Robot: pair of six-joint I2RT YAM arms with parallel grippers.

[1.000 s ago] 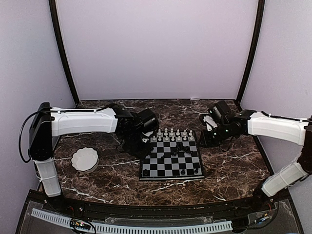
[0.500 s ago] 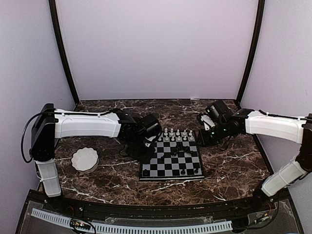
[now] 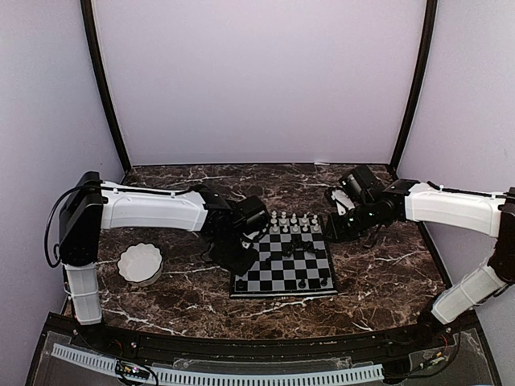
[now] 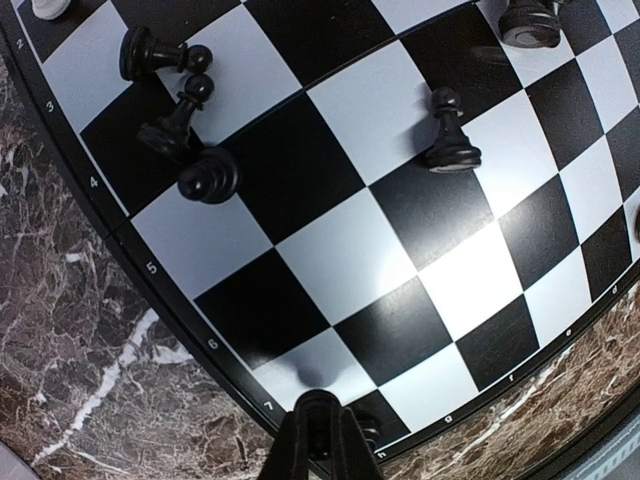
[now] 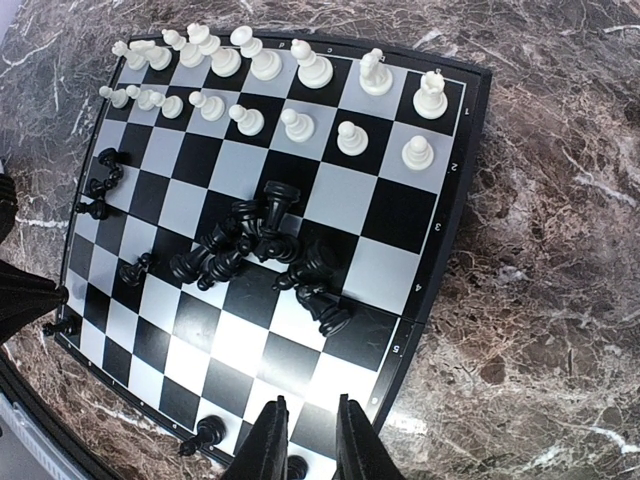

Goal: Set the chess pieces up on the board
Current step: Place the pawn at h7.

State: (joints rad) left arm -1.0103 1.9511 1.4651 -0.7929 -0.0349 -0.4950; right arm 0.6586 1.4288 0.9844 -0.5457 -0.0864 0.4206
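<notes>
Advancing over the board, left tool

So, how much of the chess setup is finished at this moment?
Done: the white pieces stand in two rows at the far edge of the board. In hand: a black pawn; the left hand is shut on it at the near left corner, the right hand open. Left: most black pieces lie heaped mid-board; few stand in the near row.

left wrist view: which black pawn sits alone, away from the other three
The black pawn right of centre; the other three bunch together near the board's left edge.
</notes>
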